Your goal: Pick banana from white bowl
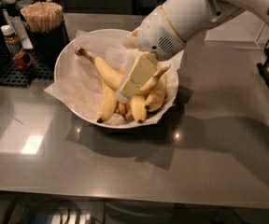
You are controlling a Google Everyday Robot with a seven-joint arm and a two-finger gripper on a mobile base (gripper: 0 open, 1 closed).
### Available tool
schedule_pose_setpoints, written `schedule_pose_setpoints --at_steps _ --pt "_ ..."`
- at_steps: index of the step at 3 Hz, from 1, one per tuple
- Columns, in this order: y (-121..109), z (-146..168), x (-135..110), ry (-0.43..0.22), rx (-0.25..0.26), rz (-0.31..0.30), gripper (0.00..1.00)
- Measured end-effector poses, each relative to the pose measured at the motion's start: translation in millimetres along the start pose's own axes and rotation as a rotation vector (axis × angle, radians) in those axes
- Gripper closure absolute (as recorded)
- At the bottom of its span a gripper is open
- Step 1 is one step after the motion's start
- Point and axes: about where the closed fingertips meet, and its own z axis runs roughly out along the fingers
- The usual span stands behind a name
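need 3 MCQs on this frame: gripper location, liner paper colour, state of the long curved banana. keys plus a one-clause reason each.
1. Where is the gripper relative to the white bowl?
A) outside it, to its left
B) reaching into it, over the fruit
C) high above it, well clear

2. What colour is the paper lining the bowl?
A) white
B) red
C) blue

3. What state is the banana in?
A) lifted clear of the bowl
B) peeled
C) lying unpeeled in the bowl

Key:
1 B: its tip sits low, inside the rim, over the pile.
2 A: the crinkled sheet is white.
3 C: it rests across the other bananas with its skin on, stem toward the left rim.
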Motion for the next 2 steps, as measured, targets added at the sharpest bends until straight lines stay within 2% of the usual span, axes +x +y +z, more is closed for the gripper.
schedule_pose_setpoints --at_steps 1,2 --pt "0.1 0.7 0.3 0.000 -0.001 0.000 0.00" --pt "0.1 0.7 0.3 0.000 -0.001 0.000 0.18"
